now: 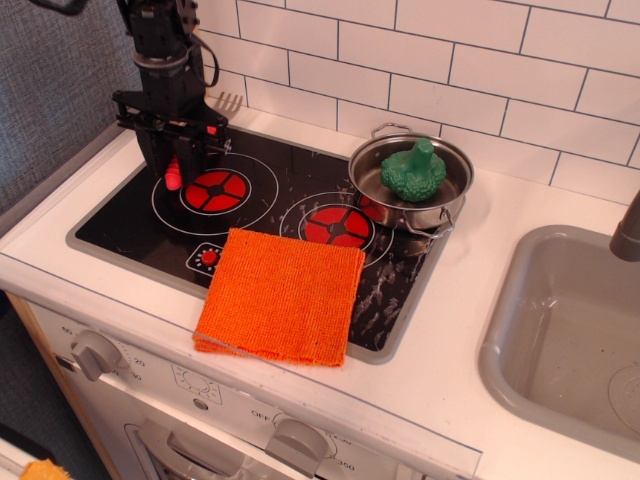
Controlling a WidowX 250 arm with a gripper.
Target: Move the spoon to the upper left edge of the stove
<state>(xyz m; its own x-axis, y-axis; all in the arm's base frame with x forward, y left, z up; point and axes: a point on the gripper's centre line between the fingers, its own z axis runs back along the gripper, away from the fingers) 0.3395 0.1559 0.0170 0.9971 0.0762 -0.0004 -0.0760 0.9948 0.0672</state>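
You're looking at a toy play kitchen, not a real one. Giveaways: the stove (262, 215) is sitting flush in a white counter (520, 220) as a flat black panel with printed white rings and red burner graphics. White subway tile wall (480, 60) is running behind it, a grey moulded sink (560, 330) is sitting at right. Chunky grey knobs (95, 352) are lining the front panel. A small steel pot (410, 190) is holding a green plastic broccoli (413, 172).
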